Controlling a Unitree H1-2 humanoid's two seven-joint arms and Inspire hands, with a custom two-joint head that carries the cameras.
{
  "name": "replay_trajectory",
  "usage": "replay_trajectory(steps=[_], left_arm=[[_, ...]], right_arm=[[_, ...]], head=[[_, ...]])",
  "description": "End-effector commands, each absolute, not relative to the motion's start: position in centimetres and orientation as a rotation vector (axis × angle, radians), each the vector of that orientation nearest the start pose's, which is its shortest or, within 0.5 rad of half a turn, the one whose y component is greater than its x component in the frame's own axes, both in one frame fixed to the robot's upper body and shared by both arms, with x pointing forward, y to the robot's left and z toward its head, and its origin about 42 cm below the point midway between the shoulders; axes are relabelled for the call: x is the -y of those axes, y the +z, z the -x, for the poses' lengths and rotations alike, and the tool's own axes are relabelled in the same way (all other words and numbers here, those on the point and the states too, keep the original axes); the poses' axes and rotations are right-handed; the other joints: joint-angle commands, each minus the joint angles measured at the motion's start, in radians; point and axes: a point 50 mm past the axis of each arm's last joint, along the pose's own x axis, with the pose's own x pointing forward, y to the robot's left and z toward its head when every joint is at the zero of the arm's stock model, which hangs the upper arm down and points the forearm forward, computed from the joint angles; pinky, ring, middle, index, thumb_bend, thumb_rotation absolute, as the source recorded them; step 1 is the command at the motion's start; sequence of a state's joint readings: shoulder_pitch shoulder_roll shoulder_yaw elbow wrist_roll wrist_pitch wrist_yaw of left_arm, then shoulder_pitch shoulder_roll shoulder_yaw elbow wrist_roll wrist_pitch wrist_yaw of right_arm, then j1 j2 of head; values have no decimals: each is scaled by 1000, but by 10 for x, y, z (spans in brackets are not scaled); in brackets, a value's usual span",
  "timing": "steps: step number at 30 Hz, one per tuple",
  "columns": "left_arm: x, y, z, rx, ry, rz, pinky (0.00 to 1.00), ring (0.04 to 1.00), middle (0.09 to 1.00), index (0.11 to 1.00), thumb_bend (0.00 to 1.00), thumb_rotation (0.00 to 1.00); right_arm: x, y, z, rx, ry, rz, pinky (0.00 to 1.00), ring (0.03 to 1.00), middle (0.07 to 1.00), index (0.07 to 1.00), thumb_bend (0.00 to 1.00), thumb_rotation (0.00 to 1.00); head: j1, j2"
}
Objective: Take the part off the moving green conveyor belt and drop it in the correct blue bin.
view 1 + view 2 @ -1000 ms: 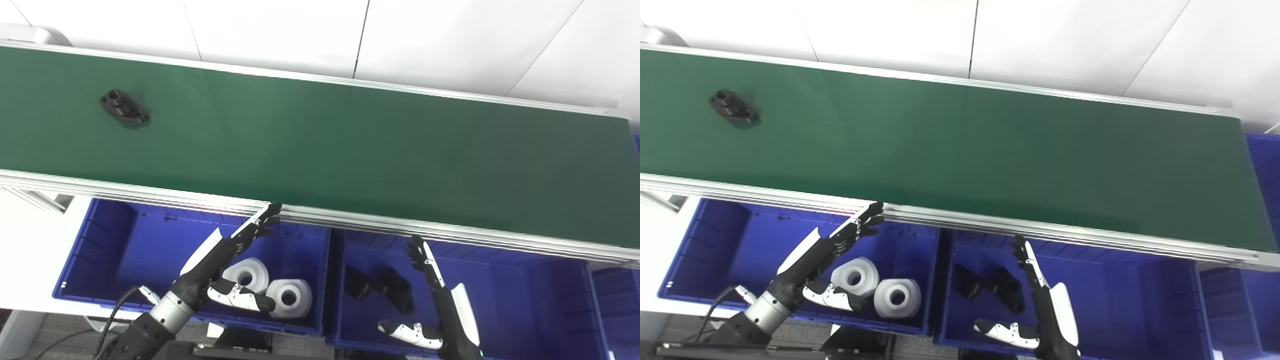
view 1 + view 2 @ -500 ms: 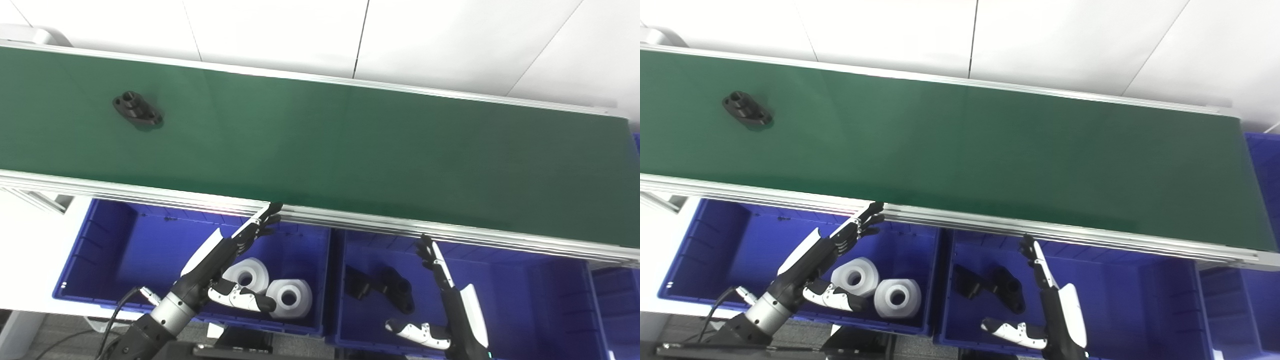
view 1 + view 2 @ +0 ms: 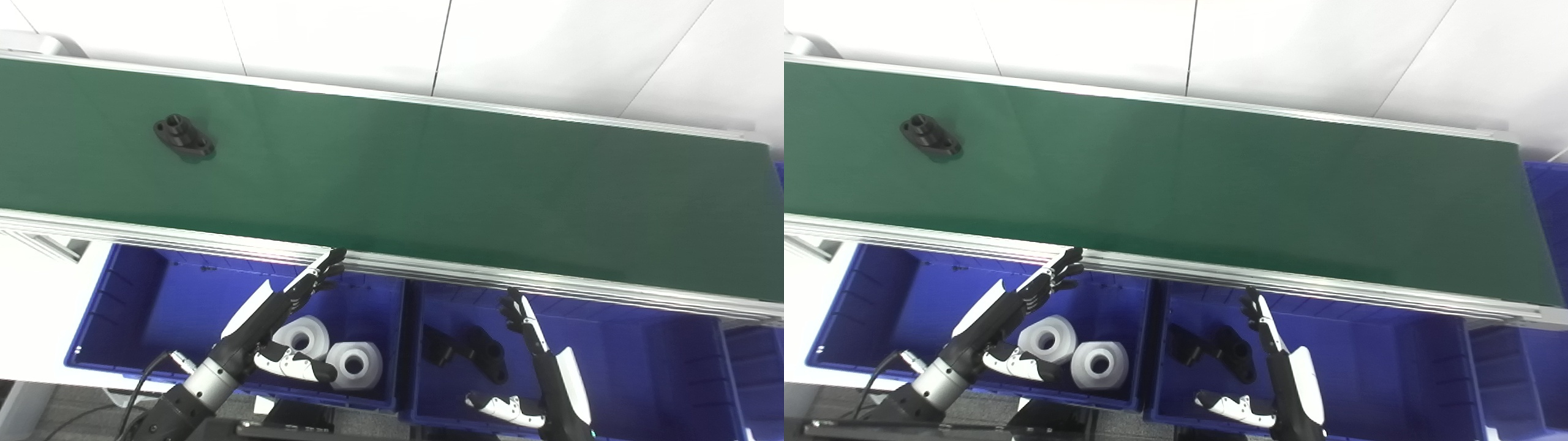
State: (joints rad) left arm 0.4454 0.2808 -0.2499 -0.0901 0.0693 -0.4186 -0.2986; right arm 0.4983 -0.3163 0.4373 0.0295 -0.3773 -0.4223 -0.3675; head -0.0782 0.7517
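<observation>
A black flanged part [image 3: 183,136] lies on the green conveyor belt [image 3: 429,177] at its left end. My left hand [image 3: 278,312] is open and empty, fingers stretched up to the belt's near rail, above the left blue bin [image 3: 122,306]. That bin holds two white cylindrical parts [image 3: 331,355]. My right hand [image 3: 539,367] is open and empty, fingers pointing up, over the middle blue bin [image 3: 643,361], which holds black parts [image 3: 471,355]. Both hands are far from the part on the belt.
A third blue bin [image 3: 1546,196] shows at the right edge. The belt's aluminium near rail [image 3: 490,278] runs between the bins and the belt. White wall panels stand behind the belt.
The black part has travelled to the right along the belt. My right hand shifted slightly to the right, then back. My left hand has stayed put.
</observation>
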Motion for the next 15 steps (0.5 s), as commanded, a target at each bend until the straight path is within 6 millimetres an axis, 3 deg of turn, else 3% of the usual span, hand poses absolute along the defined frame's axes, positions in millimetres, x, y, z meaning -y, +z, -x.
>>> replay_trajectory(steps=[1, 9, 15], left_arm=[[-228, 60, -111, 55, -556, -226, 885, 942, 982, 970, 1000, 538], [-225, 61, -110, 51, -565, -225, 888, 947, 984, 971, 1000, 502], [-220, 58, -109, 64, -574, -260, 853, 925, 971, 959, 1000, 516]], right_arm=[[227, 30, -68, 34, 216, 434, 834, 880, 918, 980, 985, 652], [229, 30, -67, 31, 217, 443, 870, 899, 915, 981, 994, 659], [233, 26, -64, 30, 211, 470, 855, 893, 913, 982, 987, 676]], head=[[6, 1], [6, -1], [46, -37]])
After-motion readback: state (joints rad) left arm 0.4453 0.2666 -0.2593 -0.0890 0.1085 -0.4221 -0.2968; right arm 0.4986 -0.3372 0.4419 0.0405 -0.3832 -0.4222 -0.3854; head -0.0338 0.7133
